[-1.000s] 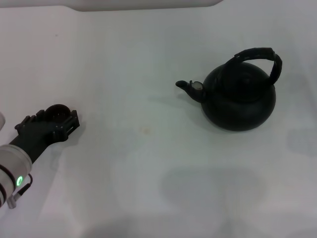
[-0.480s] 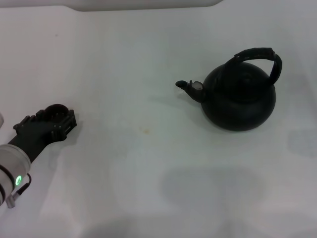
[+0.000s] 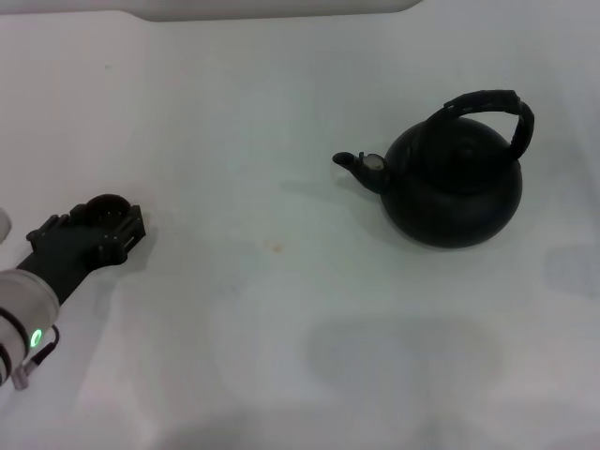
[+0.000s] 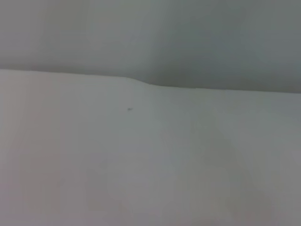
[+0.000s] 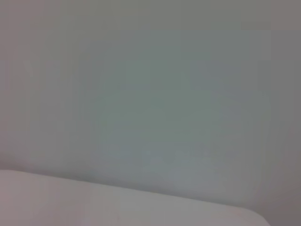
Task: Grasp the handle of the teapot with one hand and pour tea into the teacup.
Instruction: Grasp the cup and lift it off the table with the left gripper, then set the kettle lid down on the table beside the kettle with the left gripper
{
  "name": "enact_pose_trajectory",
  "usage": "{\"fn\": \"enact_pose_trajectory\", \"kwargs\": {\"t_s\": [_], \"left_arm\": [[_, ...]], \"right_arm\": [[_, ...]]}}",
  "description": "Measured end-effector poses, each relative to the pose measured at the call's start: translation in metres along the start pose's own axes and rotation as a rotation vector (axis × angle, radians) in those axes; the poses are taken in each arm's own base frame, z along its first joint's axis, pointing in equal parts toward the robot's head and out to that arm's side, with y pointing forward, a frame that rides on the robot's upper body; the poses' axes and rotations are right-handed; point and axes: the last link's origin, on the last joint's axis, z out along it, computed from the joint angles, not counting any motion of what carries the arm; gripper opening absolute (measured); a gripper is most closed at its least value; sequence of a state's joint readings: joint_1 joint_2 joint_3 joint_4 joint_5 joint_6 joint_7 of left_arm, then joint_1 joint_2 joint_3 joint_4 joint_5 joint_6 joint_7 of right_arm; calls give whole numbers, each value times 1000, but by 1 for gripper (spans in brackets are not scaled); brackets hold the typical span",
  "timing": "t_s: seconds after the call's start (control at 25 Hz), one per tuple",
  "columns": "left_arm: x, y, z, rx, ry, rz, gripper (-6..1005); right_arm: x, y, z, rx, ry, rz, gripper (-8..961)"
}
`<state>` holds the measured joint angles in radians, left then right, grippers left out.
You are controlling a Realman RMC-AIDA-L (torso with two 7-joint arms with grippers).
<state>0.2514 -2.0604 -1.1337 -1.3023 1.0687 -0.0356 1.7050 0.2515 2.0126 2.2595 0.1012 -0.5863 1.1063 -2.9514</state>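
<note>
The teapot (image 3: 455,187) stands upright at the right of the white table, its short spout (image 3: 356,165) pointing left. Its handle (image 3: 492,108) arches over the top, with nothing touching it. The teacup (image 3: 106,205) is at the far left, far from the teapot. My left gripper (image 3: 111,223) reaches in from the lower left and is closed around the teacup, low on the table. My right gripper is out of view. Both wrist views show only pale surface.
The white table (image 3: 281,309) stretches between cup and teapot. A small orange speck (image 3: 275,247) lies near the middle. A pale raised edge (image 3: 272,7) runs along the back. A white object (image 3: 3,223) shows at the left edge.
My left gripper and the teacup are in about the same place as before. The teapot has not moved.
</note>
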Motion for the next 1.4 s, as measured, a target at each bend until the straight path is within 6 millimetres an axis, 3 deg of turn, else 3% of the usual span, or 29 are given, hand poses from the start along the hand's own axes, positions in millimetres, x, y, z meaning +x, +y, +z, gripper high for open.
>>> {"fn": "enact_pose_trajectory", "kwargs": {"t_s": [0.2,0.52,0.56,0.76,0.96,1.4], "left_arm": [[14,10,4,-70,31,98,703],[35,37,23,-327,51,198,702],[38,42,31,-419,20,210,702],[38,44,45,-550,-84,227,702],[37,40,45,-618,-117,297,702],[33,37,48,-618,-146,452,703]], "right_arm": [[0,0,0,-2,-1,-1,632],[1,2,-1,-6,3,1,630],[1,2,-1,-7,3,1,630],[2,2,-2,-7,4,2,630],[2,2,-3,-7,5,3,629],[3,2,-3,-7,5,3,627]]}}
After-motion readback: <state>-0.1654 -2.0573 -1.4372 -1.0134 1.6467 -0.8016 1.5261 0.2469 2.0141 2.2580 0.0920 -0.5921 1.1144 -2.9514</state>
